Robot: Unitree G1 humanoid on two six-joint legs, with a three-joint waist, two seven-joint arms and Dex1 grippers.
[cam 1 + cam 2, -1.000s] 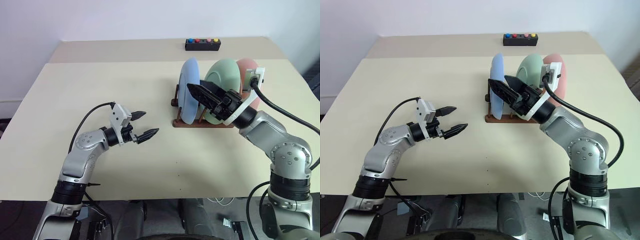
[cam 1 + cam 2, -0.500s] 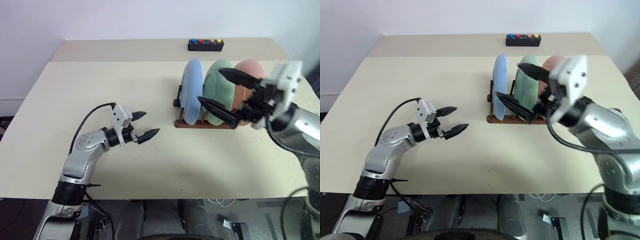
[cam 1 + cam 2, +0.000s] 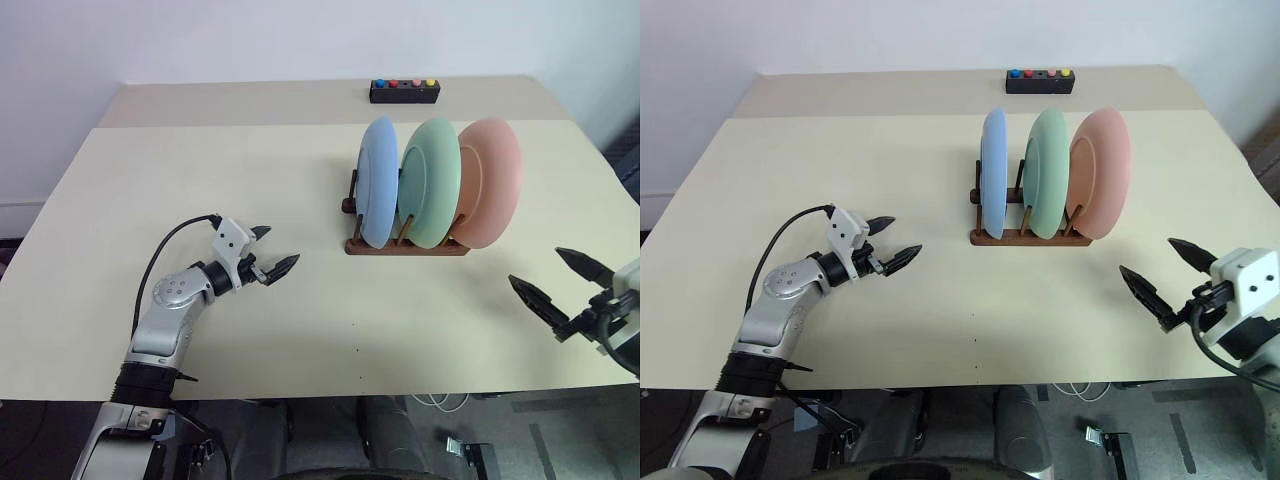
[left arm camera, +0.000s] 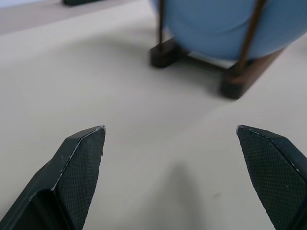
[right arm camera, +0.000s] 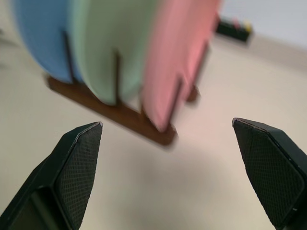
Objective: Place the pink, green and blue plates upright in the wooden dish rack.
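Judging by the blue plate (image 3: 378, 180), green plate (image 3: 431, 182) and pink plate (image 3: 489, 182) all standing upright in the wooden dish rack (image 3: 404, 244) at centre-right, both empty, spread-open claws, left gripper (image 3: 270, 250) and right gripper (image 3: 562, 281), are best kept well clear so nothing gets knocked.

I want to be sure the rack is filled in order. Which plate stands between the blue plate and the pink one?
The green plate, upright in the wooden dish rack between the blue plate and the pink plate, as both eye views show.

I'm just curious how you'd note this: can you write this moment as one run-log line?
plates: blue plate, green plate, pink plate upright in wooden dish rack | left gripper: open, empty | right gripper: open, empty
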